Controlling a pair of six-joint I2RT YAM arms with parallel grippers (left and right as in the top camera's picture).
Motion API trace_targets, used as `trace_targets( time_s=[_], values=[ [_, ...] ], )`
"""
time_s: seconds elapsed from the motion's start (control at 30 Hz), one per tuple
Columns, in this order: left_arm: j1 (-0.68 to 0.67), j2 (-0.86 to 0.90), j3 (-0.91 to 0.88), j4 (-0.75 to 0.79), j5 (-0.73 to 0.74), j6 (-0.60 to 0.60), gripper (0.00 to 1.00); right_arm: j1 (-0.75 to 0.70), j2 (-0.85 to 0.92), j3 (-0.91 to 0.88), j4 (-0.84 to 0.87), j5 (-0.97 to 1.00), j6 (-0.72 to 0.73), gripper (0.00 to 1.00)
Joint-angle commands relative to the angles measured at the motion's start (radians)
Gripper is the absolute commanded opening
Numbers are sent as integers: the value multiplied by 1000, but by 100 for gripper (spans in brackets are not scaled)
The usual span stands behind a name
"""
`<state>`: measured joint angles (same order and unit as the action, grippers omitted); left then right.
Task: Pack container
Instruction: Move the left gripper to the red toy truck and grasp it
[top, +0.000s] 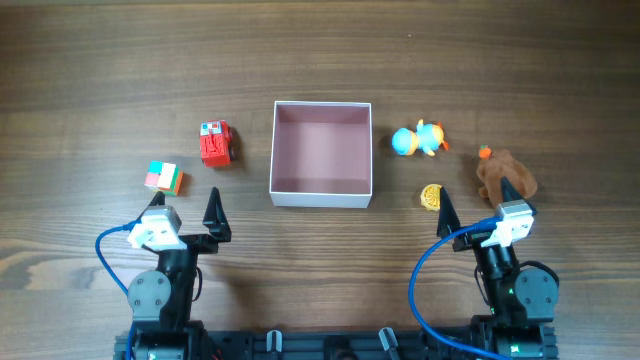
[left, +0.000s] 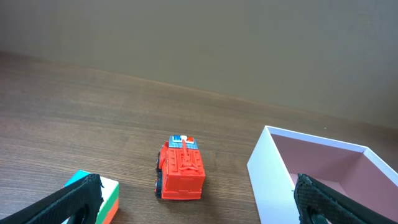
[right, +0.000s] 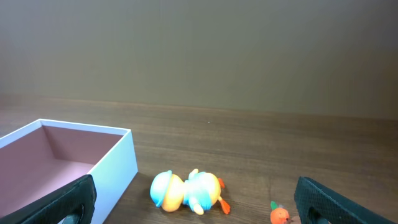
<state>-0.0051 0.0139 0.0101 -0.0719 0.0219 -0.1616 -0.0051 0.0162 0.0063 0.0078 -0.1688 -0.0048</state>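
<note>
Left gripper (top: 185, 210): jaws spread wide, released. Right gripper (top: 478, 206): likewise spread, released. Container (top: 320, 198): mid-table, 12 o'clock from arms, upright. Red truck (top: 215, 144) at its 9 o'clock; duck toy (top: 418, 139) at 3 o'clock.

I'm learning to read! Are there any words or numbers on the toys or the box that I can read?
No text can be read anywhere.
On the red toy truck, the blue and white patch on its roof is too small and blurred to tell if it holds letters.
On the container, the colour cube and the duck toy, no writing shows.
</note>
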Motion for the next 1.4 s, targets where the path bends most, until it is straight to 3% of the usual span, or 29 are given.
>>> trace_targets(
  time_s=[0.0,0.4,0.5,0.7,0.8,0.9,1.03,1.13,1.27,1.37],
  values=[
    [3,-7,-5,-3,22,16,100,6,-9,-1,6,-13,11,100],
    [3,-7,-5,-3,21,16,100,6,-9,-1,8,-13,10,100],
    [3,-7,-5,17,-13,16,100,6,-8,-1,6,-13,117,100],
    [3,68,126,-23,-20,-67,99,6,76,131,-109,-22,162,100],
    [3,239,298,-123,-42,-108,99,6,221,280,-197,-31,161,100],
    [3,524,580,-269,-41,-113,100,6,470,522,-361,-62,86,100],
    [3,956,1029,-693,-42,-112,100,6,844,917,-754,-61,-50,100],
    [3,1252,1316,-961,-41,-112,100,6,1077,1172,-1016,-95,-58,100],
    [3,1448,1411,-861,0,-104,100,6,1237,1236,-1083,-30,79,100],
    [3,1548,1411,-818,0,-105,100,6,1312,1236,-1098,-5,84,100]
  ],
)
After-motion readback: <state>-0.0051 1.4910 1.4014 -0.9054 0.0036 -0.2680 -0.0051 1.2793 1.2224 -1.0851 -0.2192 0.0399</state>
